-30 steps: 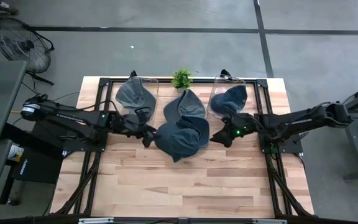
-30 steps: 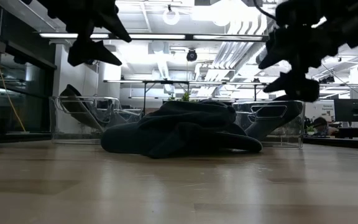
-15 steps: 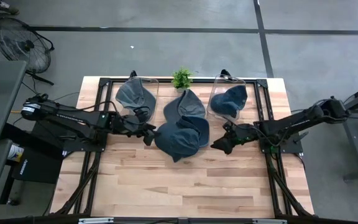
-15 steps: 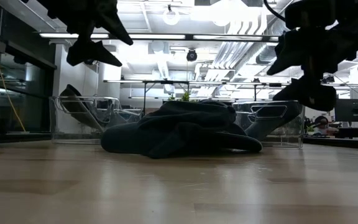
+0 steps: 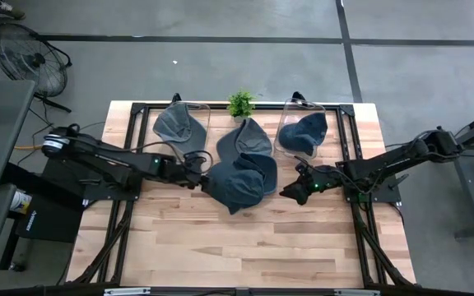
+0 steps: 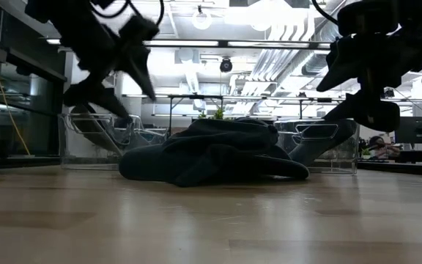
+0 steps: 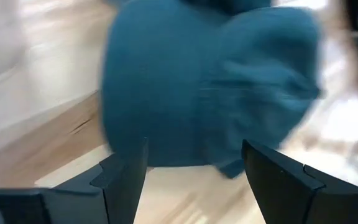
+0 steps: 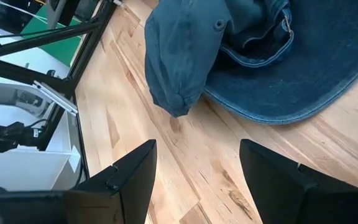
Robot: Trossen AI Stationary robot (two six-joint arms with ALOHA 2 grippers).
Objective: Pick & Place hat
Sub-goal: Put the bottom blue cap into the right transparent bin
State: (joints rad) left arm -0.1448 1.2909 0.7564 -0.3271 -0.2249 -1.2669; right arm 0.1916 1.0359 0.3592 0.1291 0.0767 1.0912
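Blurred hat pile (image 7: 210, 93) possibly hides lower hats.

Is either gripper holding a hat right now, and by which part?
Nothing is held. The left gripper and right gripper are both open, either side of the pile of hats.

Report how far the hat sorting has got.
Done: one hat sits in the left bin and one in the right bin. In hand: nothing is gripped; the left gripper is open at the edge of the hat pile in the table's middle, and the right gripper is open, off the pile's other side. Left: the piled hats remain on the table.
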